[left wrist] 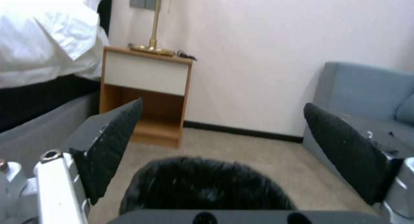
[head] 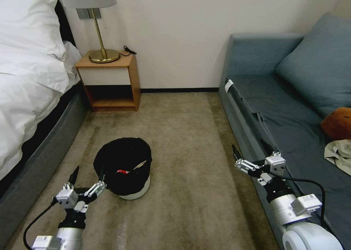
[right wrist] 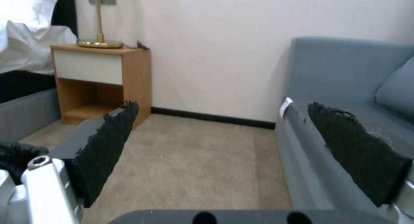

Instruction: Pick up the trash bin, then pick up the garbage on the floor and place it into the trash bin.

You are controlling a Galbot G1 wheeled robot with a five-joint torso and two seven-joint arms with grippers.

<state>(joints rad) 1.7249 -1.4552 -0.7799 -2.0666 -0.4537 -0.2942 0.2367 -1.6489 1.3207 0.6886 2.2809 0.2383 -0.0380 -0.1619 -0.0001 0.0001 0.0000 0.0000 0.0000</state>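
Head view: trash bin (head: 124,169) upright on the carpet floor (head: 190,177), between bed (head: 25,96) and sofa (head: 292,107), black liner crinkled over the rim, white base showing below. Inside the bin, a red wrapper (head: 122,172) and a pale scrap beside it. Left gripper (head: 87,177) above rim height at the bin's near left side, jaws spread, one fingertip just at the liner's edge; contact hard to judge. Right gripper (head: 252,156) well apart from the bin, up against the sofa's front edge, holding nothing, jaws parted. Nightstand (head: 109,82) with a brass lamp (head: 98,27) against the far wall.

Left wrist view: left gripper (left wrist: 222,133) wide open, the bin's black liner (left wrist: 207,185) low between the two pads, nothing clamped.

Right wrist view: right gripper (right wrist: 224,136) open and empty above bare carpet, sofa on one side, a sliver of the bin's black liner (right wrist: 17,153) at the picture's edge.
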